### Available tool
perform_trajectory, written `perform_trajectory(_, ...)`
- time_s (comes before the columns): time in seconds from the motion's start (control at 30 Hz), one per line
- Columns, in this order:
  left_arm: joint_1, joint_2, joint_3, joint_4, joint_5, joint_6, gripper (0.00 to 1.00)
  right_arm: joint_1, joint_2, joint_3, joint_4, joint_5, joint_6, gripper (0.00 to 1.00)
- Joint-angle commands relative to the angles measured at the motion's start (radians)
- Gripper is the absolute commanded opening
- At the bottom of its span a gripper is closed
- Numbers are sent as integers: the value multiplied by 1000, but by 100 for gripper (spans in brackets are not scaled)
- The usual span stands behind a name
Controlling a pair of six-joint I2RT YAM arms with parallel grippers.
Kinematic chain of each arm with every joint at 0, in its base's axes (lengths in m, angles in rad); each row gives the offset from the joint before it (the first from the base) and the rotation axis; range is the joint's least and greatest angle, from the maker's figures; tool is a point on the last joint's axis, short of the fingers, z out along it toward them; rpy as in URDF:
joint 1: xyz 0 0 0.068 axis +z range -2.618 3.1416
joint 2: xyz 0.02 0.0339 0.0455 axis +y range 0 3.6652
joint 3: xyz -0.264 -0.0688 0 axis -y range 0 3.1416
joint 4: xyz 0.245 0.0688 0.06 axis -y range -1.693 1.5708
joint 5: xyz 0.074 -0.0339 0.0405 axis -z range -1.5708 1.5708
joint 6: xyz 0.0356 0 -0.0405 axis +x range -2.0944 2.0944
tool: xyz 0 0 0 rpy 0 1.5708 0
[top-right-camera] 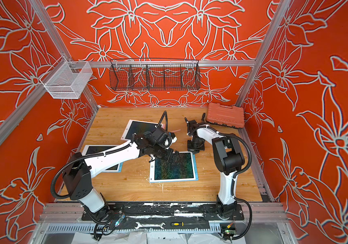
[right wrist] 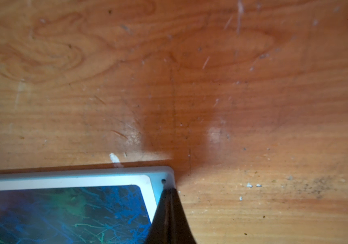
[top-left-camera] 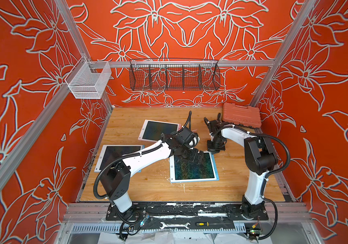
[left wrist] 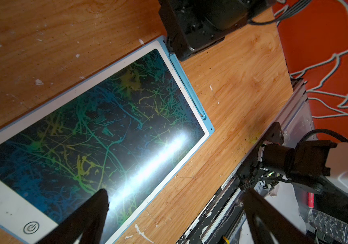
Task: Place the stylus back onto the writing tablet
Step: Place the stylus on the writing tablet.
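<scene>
Shows slim blue plastic stylus seated in edge groove of blue-framed writing tablet. Right gripper pinched shut, tips at tablet corner; left gripper spread wide, empty, above screen. Looks done bar withdrawal.

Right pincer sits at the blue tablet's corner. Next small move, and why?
Probably lift the right pincer straight up: it is shut at the corner, and the blue stylus appears to lie fully in the edge slot of the blue writing tablet.

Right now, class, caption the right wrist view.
Shut right hand at the corner of a blue-framed writing tablet on a wooden table.
</scene>
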Motion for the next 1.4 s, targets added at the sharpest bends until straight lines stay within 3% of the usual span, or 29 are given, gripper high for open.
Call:
perform_trajectory(0.0, 4, -28, -11, 5, -8, -6, 97, -5, 15, -7, 1, 21, 7, 6)
perform_trajectory(1.37, 4, -43, -31, 17, -3, -16, 97, -5, -26, -74, 4, 39, 2, 6)
